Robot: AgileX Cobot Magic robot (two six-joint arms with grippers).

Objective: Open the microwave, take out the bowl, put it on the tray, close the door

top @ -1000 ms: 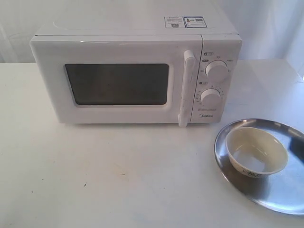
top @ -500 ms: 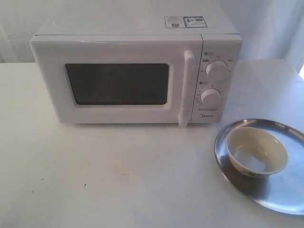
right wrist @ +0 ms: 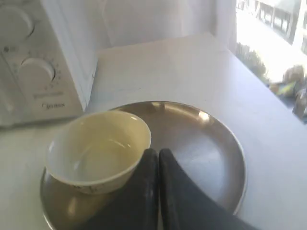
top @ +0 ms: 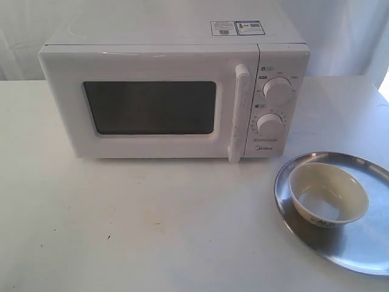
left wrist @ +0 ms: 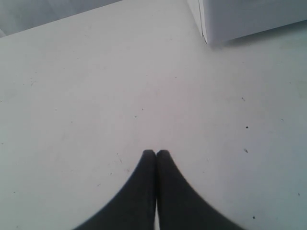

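Sitting upright on the tray (top: pixel 358 246), the bowl (top: pixel 329 194) is out of the microwave (top: pixel 152 30); the door (top: pixel 152 64) looks flush shut; every step seems done; the left gripper (left wrist: pixel 156 152) hangs over bare table (left wrist: pixel 96 96), jaws pressed together on nothing; the right gripper (right wrist: pixel 159 151), likewise clenched and empty, hovers just beside the bowl; the next move calls only for backing both arms clear.

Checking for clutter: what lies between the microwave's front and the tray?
Only bare white table lies between the microwave and the tray; the exterior view shows it.
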